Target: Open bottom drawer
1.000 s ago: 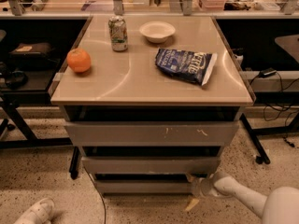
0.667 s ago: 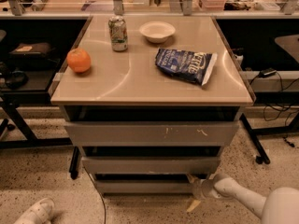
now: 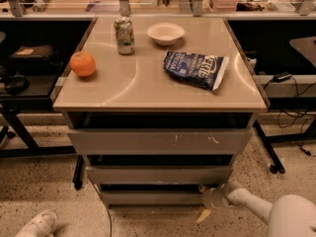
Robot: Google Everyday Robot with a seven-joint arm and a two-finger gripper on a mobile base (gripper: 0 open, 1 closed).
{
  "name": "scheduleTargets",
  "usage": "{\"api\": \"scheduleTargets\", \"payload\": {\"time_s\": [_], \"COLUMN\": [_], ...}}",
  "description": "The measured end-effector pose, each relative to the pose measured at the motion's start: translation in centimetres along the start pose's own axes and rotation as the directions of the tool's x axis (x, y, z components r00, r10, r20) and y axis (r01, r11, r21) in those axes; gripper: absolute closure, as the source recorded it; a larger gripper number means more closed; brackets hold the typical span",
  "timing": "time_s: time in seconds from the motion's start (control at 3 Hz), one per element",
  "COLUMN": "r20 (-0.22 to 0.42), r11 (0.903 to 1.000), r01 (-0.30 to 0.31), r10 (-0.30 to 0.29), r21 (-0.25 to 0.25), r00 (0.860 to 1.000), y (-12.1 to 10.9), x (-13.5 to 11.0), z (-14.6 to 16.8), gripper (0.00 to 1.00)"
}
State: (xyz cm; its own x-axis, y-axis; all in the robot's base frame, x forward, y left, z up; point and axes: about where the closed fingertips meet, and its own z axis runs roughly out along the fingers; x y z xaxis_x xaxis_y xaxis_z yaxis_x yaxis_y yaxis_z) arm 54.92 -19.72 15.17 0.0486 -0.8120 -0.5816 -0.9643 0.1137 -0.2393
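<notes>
Our white gripper (image 3: 210,197) sits in the lower right of the frame, at the right end of the narrowest grey drawer front (image 3: 148,197); that front is the lowest of three beneath the beige surface (image 3: 148,90); the gripper is spread, not clamped.

Next to nothing differs. The gripper (image 3: 205,197) sits at the 3 o'clock end of the drawer (image 3: 148,197) as before, and the drawer front shows no visible shift outward.
</notes>
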Motion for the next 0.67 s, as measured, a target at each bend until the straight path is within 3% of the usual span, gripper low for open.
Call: {"api": "scheduleTargets", "payload": {"time_s": [0.33,0.67], "r20": [0.0,0.006], "r11": [1.0,1.0], "r01": [-0.001,0.004], "r10": [0.001,-0.004], "r21": [-0.001,-0.005], "r00": [1.0,1.0], "y": [-0.1,-0.01], "x": [-0.09,-0.42], "z": [-0.16,-0.16], "gripper": [0.18,0.41]}}
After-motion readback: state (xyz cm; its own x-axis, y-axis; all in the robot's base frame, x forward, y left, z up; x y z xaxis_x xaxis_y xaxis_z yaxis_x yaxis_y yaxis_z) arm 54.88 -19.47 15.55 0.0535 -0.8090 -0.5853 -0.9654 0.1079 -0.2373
